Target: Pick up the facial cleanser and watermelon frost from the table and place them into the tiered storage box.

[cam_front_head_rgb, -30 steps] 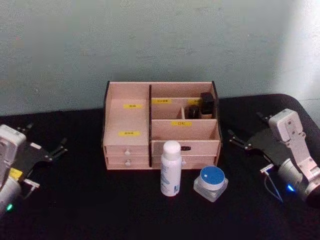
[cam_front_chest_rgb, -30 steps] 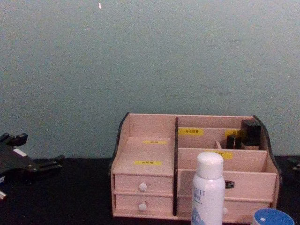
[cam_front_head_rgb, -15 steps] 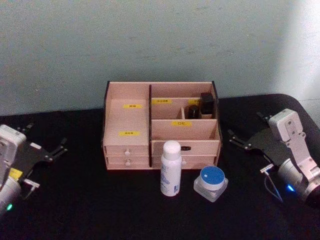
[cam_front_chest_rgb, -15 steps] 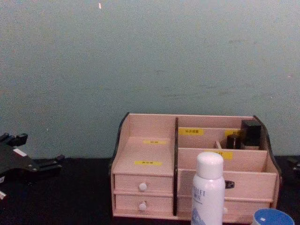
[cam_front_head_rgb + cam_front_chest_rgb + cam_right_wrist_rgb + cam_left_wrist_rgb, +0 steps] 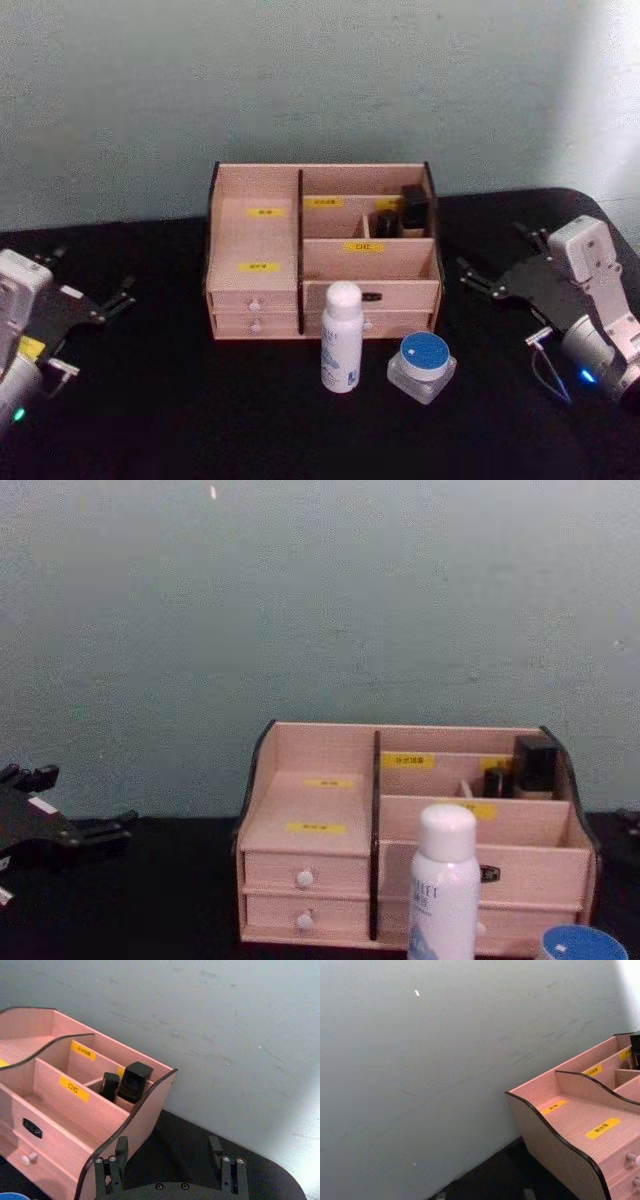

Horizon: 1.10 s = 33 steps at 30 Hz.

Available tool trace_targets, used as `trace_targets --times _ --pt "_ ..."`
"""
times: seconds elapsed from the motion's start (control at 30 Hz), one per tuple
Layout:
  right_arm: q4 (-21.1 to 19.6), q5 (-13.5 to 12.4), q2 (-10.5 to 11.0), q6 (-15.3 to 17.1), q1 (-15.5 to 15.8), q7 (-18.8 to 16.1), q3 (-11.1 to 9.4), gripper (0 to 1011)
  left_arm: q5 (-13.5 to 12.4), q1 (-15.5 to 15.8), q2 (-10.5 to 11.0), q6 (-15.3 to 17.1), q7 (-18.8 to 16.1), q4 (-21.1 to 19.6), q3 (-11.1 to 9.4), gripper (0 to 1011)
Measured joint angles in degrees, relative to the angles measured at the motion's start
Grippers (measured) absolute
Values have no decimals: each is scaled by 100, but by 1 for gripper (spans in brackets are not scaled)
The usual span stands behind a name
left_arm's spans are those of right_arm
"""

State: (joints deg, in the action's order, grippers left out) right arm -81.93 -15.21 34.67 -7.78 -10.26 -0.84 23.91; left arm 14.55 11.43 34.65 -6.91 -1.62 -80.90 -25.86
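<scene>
A white bottle (image 5: pixel 341 340) with blue print stands upright just in front of the tiered storage box (image 5: pixel 255 240). To its right sits a squat clear jar with a blue lid (image 5: pixel 423 365). I cannot tell which of the two is the facial cleanser and which the watermelon frost. The chest view shows the bottle (image 5: pixel 443 890), the jar lid (image 5: pixel 580 945) and the box (image 5: pixel 310 800). My left gripper (image 5: pixel 90 272) hovers open at the far left of the table. My right gripper (image 5: pixel 497 256) hovers open to the right of the box, holding nothing, as the right wrist view confirms (image 5: pixel 168 1157).
Two small dark containers (image 5: pixel 412 208) stand in the box's back right compartment. The black table (image 5: pixel 180 400) stretches out on both sides of the box, and a pale wall (image 5: pixel 320 80) rises close behind it. In the left wrist view I see the box's left side (image 5: pixel 555 1140).
My right arm has drifted slightly to the right. The bottle, jar, box and left gripper stand as before.
</scene>
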Motion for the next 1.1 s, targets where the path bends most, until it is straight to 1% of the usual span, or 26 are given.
trace_targets --times 0.23,0.27,0.37,0.47,0.57,0.67,0.7,0.77,0.8,0.9,0.97,1.0,1.03,1.07,1.1 --pt "-335 -162 141 0 255 -201 -213 1002 0 0 0 0 0 0 0 1001" --pt "-445 -213 194 -4 343 -257 -270 1002 0 0 0 0 0 0 0 1001" --pt "-609 -296 274 -33 477 -366 -357 1002 0 0 0 0 0 0 0 1001" --pt "-804 -408 387 -134 650 -559 -449 1002 0 0 0 0 0 0 0 1001" --pt "-1025 -588 554 -337 870 -940 -529 1002 0 0 0 0 0 0 0 1001" --pt "-1127 -695 635 -443 976 -1176 -555 1002 0 0 0 0 0 0 0 1001" --pt "-1193 -763 684 -508 1044 -1334 -565 1002 0 0 0 0 0 0 0 1001" --pt "-1250 -828 725 -567 1100 -1504 -568 1002 0 0 0 0 0 0 0 1001" --pt "-1295 -898 763 -612 1147 -1675 -567 1002 0 0 0 0 0 0 0 1001" --pt "-1336 -1017 810 -665 1188 -1971 -540 1002 0 0 0 0 0 0 0 1001" --pt "-1346 -1170 855 -699 1207 -2354 -479 1002 0 0 0 0 0 0 0 1001" --pt "-1346 -1170 855 -699 1207 -2354 -479 1002 0 0 0 0 0 0 0 1001" --pt "-1346 -1230 867 -698 1208 -2524 -446 1002 0 0 0 0 0 0 0 1001" --pt "-1346 -1230 867 -698 1208 -2524 -446 1003 0 0 0 0 0 0 0 1001" --pt "-1328 -1316 866 -675 1195 -2756 -392 1002 0 0 0 0 0 0 0 1001"
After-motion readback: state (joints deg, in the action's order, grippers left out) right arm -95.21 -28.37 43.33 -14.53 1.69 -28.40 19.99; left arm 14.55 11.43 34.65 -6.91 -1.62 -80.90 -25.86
